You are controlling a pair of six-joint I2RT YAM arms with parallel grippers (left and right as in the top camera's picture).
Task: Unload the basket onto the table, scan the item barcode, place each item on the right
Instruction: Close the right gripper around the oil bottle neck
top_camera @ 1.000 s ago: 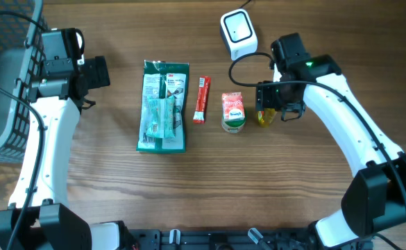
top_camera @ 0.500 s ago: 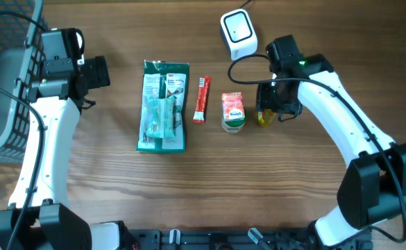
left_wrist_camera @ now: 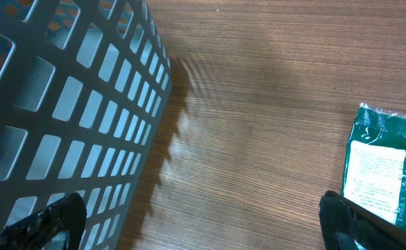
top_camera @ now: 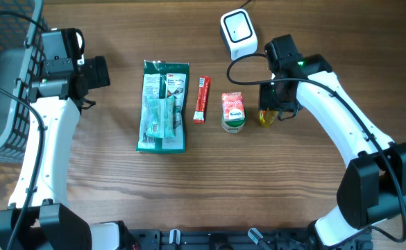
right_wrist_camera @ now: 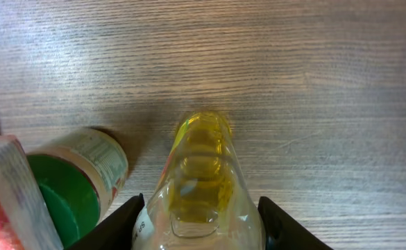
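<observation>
Table [top_camera: 209,180]: brown wood grain, filling the overhead view.
Bottle [right_wrist_camera: 201,182]: small and clear with yellow liquid inside. It lies on the wood right of centre in the overhead view and low in the middle of the right wrist view.
Right gripper [right_wrist_camera: 203,222]: down over the bottle with one finger [right_wrist_camera: 123,221] on each side of it. The fingers sit right against the bottle's sides, but I cannot tell whether they are squeezing it or only flanking it.
Scanner [top_camera: 237,31]: white with a dark face, at the top of the overhead view, above and left of the bottle. A black cable runs from it.
Jar [top_camera: 233,112]: green lid and pale label, just left of the bottle. A strip of bare wood shows between them in the right wrist view.
Stick [top_camera: 201,99]: a thin red sachet, left of the jar.
Packet [top_camera: 163,105]: a flat green pack, left of the stick. Its corner shows at the right edge of the left wrist view.
Basket [left_wrist_camera: 57,118]: grey lattice wall at the far left, filling the left third of the left wrist view.
Left gripper [top_camera: 98,71]: upper left of the overhead view, between the basket and the packet. Its jaws are spread wide with nothing between them.
</observation>
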